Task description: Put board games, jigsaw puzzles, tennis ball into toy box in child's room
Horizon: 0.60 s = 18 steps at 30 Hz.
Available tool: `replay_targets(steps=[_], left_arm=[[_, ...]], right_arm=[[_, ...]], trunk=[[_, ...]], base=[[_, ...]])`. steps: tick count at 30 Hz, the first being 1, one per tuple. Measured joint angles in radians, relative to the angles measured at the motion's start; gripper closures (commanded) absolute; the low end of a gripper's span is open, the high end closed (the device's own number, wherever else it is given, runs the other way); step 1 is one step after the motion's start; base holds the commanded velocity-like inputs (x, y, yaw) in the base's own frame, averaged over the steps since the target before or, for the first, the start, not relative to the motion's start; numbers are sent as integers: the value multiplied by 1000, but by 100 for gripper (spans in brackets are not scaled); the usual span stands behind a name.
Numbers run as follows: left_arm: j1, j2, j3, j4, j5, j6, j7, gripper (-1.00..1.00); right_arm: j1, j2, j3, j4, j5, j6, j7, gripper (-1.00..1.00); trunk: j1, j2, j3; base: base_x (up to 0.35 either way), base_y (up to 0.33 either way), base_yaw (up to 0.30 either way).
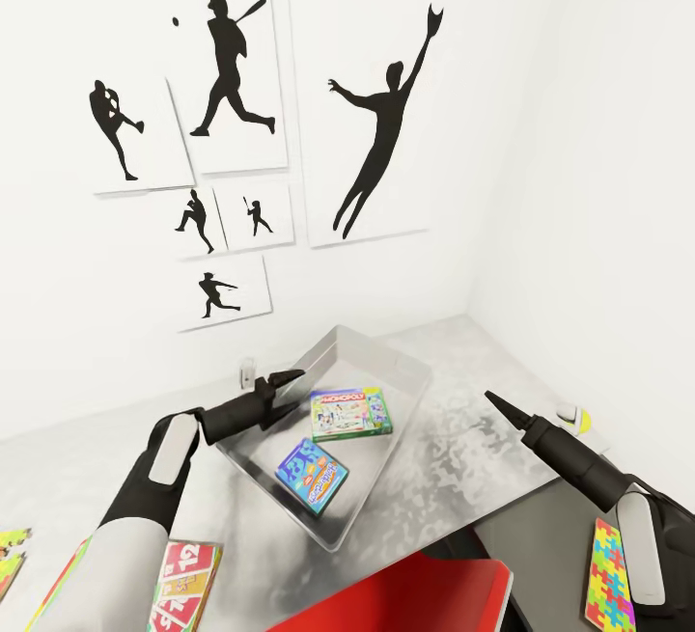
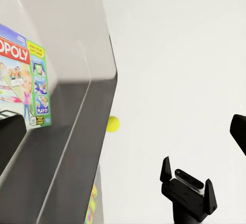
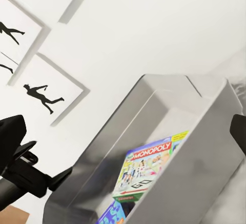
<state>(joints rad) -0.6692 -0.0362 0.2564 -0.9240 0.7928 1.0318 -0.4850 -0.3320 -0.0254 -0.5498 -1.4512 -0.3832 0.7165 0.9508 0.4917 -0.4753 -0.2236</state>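
My left gripper [image 1: 290, 378] hangs right at the far-left wall of the toy box [image 1: 405, 369], fingers spread and clamping nothing; the left wrist view shows the box's opposite grey wall [image 2: 77, 147] running between my fingertips. My right gripper [image 1: 494, 402] hovers off the box's right side, apart from it, above the pale table [image 1: 463, 458]; whether it is spread or closed I cannot tell from the head view, though the right wrist view shows its dark fingertips at opposite edges with the box between them, so it looks spread, gripping nothing.

Inside the toy box lie two board games: the white-and-green Monopoly box [image 1: 351, 414] toward the far side, flat on the floor, and the blue board game [image 1: 313, 476] nearer me, just beside it. The Skip-Bo game [image 1: 185, 586] lies on the table, left of the box and near my left forearm. A jigsaw puzzle [image 1: 610, 579] lies right of the box, near my right forearm. The tennis ball [image 1: 569, 414] sits on the table beyond my right gripper, well right of the box. Baseball silhouette pictures [image 1: 232, 72] hang on the wall behind the box.
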Motion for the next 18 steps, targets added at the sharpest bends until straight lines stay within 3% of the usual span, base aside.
replay_targets(steps=[4, 13, 16, 18], left_arm=[[1, 26, -9, -25, 2, 9, -4, -100], [11, 95, -31, -176, 20, 10, -24, -100], [13, 146, -82, -201, 31, 11, -79, -100], [13, 167, -104, -203, 33, 11, -106, -100]], right_arm=[[0, -2, 0, 0, 0, 0, 0, -100], [0, -2, 0, 0, 0, 0, 0, -100], [0, -2, 0, 0, 0, 0, 0, -100], [0, -2, 0, 0, 0, 0, 0, -100]], trunk=[[0, 0, 0], [0, 0, 0], [0, 0, 0], [0, 0, 0]], base=[[0, 0, 0], [0, 0, 0], [0, 0, 0], [0, 0, 0]])
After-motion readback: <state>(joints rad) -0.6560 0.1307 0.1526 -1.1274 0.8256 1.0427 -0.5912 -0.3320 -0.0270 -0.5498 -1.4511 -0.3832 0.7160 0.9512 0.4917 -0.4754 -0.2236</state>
